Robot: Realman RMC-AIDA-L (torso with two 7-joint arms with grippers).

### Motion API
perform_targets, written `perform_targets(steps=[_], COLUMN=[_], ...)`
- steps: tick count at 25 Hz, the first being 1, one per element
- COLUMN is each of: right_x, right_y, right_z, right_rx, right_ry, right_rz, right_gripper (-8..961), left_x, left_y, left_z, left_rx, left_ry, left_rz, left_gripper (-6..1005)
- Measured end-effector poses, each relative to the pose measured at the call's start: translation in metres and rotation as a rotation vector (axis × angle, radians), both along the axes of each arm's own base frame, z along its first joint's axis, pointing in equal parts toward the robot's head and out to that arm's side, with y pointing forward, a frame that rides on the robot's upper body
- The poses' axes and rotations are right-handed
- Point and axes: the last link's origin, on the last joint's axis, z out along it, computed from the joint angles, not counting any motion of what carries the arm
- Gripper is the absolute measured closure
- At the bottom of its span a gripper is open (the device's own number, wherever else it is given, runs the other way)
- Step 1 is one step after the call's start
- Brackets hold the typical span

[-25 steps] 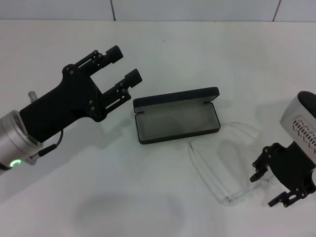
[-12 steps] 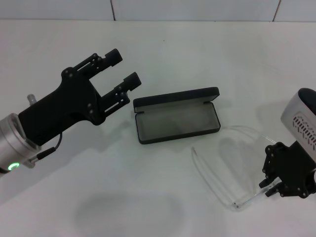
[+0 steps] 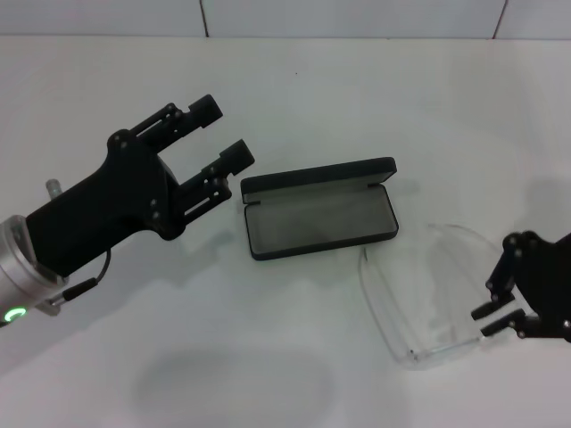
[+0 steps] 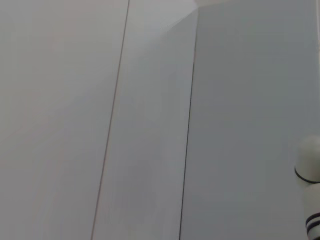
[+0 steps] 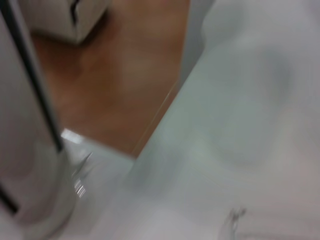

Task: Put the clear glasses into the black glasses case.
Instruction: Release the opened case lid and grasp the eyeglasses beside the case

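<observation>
Two pincers share the white worktop [image 3: 294, 80]: the left pincer [image 3: 211, 134], fingers spread and holding nothing, hovers at nine o'clock of the case [image 3: 319, 218], which lies open with its lid raised. The glasses [image 3: 426, 294] sit at about four o'clock of the case, just beside it, the right pincer [image 3: 496, 318] empty above their near corner.

Matte-black glasses case [image 3: 319, 217] with grey lining; colourless transparent glasses [image 3: 426, 299].

Bright even light in the head view, soft shadows, right wrist view heavily blurred
</observation>
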Motion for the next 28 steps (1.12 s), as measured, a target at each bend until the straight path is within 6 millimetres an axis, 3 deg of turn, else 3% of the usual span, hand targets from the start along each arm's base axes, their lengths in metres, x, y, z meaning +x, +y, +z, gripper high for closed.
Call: perform_targets(steps=[6, 16, 28], right_x=[0.010, 0.003, 0.000], right_y=[-0.005, -0.002, -0.003], right_z=[0.006, -0.006, -0.022], right_rx=[0.029, 0.040, 0.010], right_ry=[0.161, 0.018, -0.124], right_rz=[-0.003, -0.082, -0.016], right_gripper=[852, 845, 499], left_x=[0.004, 0.004, 0.000], left_y=[-0.004, -0.004, -0.005], left_z=[-0.003, -0.002, -0.004], left_rx=[-0.027, -0.026, -0.038], left_ry=[0.001, 0.002, 0.003], left_rz=[-0.040, -0.041, -0.018], left_gripper=[359, 359, 360])
